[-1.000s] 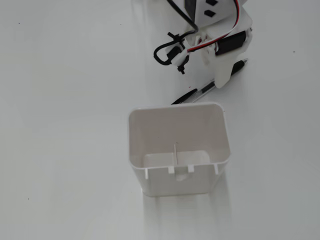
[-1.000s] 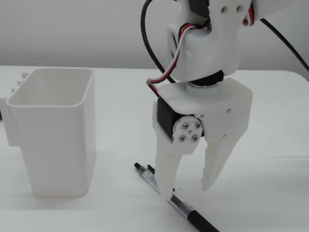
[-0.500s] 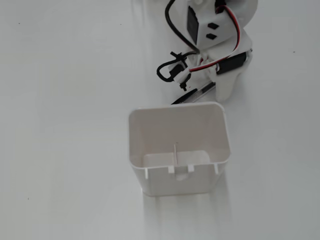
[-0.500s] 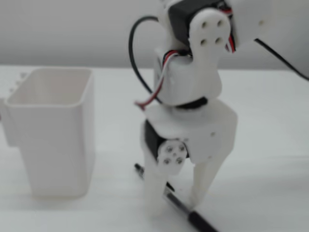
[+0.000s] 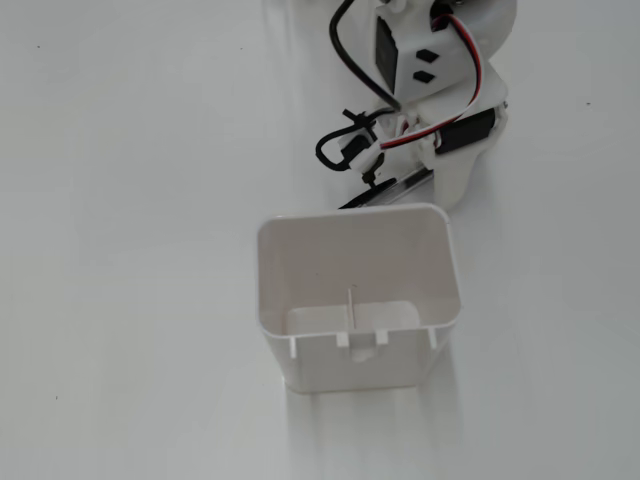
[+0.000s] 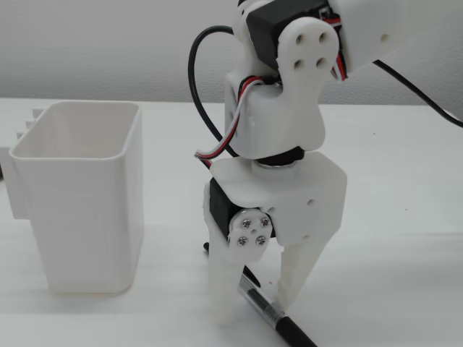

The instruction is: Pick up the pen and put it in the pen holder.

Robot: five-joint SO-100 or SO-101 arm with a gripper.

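Note:
The pen (image 6: 262,309) lies flat on the white table, its clear barrel running diagonally and its black front section (image 6: 295,335) toward the bottom edge. My gripper (image 6: 255,308) is down at the table, open, with one finger on each side of the pen barrel. From above, a short stretch of the pen (image 5: 385,192) shows between the gripper (image 5: 425,181) and the pen holder (image 5: 300,262); the arm covers the rest. The pen holder (image 6: 87,217), a white rectangular box, stands upright to the left of the gripper, with nothing inside it.
Black and red-white cables (image 5: 345,150) loop off the wrist just behind the holder's far wall. A pale wall (image 6: 108,43) rises behind the table.
The gripper has come down from above the pen until its fingertips reach the table on both sides of the barrel, and it has shifted slightly toward the holder. The pen and the holder have not moved.

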